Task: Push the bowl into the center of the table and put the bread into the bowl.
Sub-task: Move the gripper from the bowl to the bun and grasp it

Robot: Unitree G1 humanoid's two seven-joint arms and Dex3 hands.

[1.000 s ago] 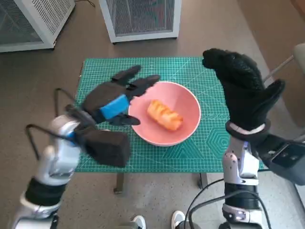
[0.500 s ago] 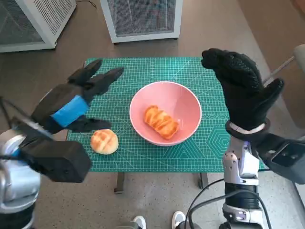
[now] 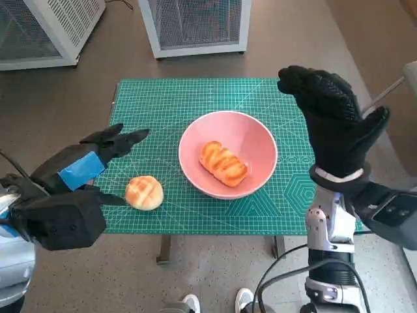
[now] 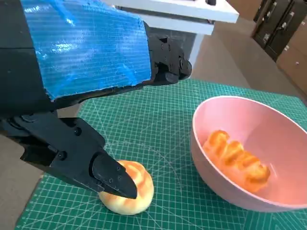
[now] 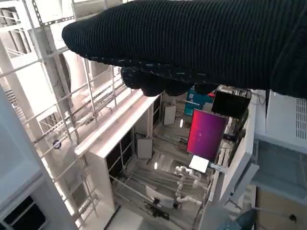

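1. Since a second ago the left hand (image 3: 85, 166) has drawn back from the bowl's rim toward the table's left edge, uncovering a round bun (image 3: 144, 192) that it hid before; the bowl and the right hand have scarcely shifted.
2. Left fingers (image 4: 165, 60): hard, black and jointed, reaching forward close together over the mat, with nothing between them. The thumb (image 4: 108, 175) juts out apart from them as a blunt wedge, and its tip lies just over the round bun (image 4: 128, 192); whether it touches the crust I cannot tell.
3. Shiny blue tape (image 4: 88, 48) with a fine ribbed grain covers the back of that hand.
4. Right hand (image 3: 332, 124): in a black knitted glove, raised upright over the table's right side, fingers together and curled slightly forward, thumb out to the side, holding nothing.
5. The round bun is a golden dome scored into segments, sitting on the mat near its front left corner, well apart from the bowl.
6. The bowl (image 3: 260, 140) is smooth, glossy pink and round, and stands about the middle of the mat.
7. Inside it lies an oblong bread (image 3: 223, 164), orange-brown and ridged crosswise, its long axis running diagonally from far left to near right.
8. A green cutting mat (image 3: 189, 98) with a pale printed grid covers the table.
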